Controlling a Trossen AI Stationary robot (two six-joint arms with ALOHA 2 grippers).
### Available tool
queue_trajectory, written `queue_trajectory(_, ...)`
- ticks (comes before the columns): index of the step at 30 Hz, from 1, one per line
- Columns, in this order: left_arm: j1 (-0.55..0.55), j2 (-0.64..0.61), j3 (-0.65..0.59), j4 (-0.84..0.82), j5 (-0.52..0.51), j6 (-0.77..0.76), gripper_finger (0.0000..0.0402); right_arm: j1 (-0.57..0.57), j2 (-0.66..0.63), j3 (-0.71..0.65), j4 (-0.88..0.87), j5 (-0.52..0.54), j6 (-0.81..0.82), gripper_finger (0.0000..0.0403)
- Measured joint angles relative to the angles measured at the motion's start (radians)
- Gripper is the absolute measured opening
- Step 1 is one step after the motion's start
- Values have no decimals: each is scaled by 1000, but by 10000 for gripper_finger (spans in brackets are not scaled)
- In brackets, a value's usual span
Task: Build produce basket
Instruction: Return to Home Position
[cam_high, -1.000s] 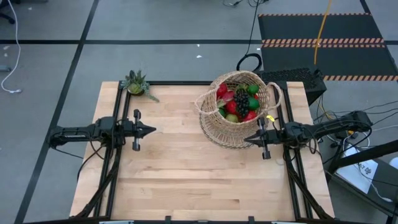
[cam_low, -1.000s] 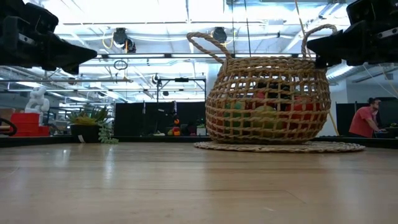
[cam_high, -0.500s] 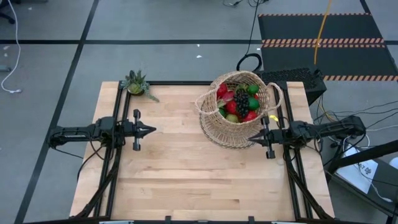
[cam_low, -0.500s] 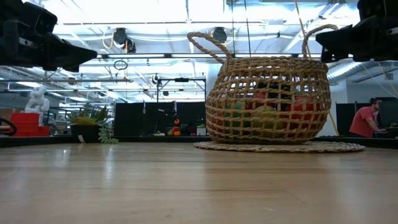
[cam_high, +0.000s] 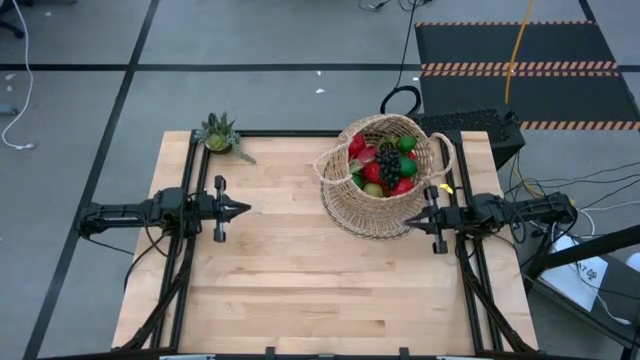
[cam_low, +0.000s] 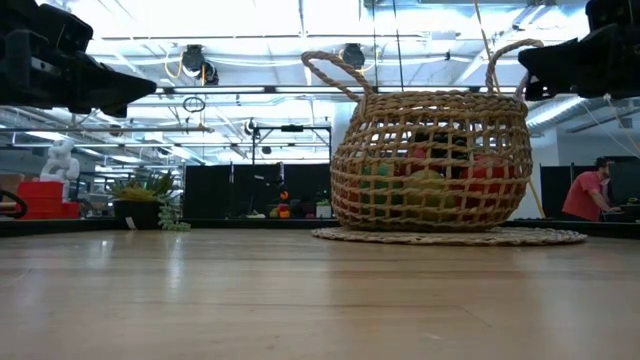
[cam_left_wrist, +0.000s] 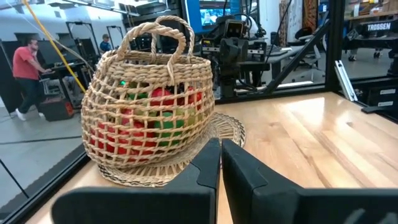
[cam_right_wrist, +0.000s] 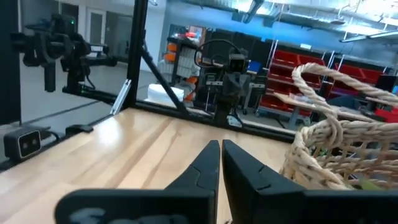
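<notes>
The tan wicker basket (cam_high: 383, 190) stands upright on a flat round woven mat (cam_low: 450, 236) at the table's far right. It holds the produce (cam_high: 383, 165): red, green and pink pieces with dark grapes on top. Its loop handles stand up (cam_low: 335, 68). My right gripper (cam_high: 409, 222) is shut and hovers level beside the basket's near-right side, above the mat's edge; its wrist view shows the basket's handle (cam_right_wrist: 329, 127) close by. My left gripper (cam_high: 247, 209) is shut and waits over the table's left side, pointing at the basket (cam_left_wrist: 149, 112).
A small spiky potted plant (cam_high: 221, 135) stands at the table's far left corner. Bare wood (cam_high: 300, 270) fills the middle and near part of the table. A person in a red shirt (cam_low: 585, 195) stands in the room beyond.
My right gripper has drawn back toward the table's right edge, away from the basket, staying level and shut. The basket and its produce have kept still.
</notes>
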Motion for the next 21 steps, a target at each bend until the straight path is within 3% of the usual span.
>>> queue_trajectory(10,0,0,-1,9,-1,-2,19,-1,10,-10,-18,24,25,11)
queue_trajectory(16,0,0,-1,12,-1,-2,19,-1,10,-10,-15,24,171,11)
queue_trajectory(21,0,0,-1,12,-1,-2,19,-1,10,-10,-15,24,175,11)
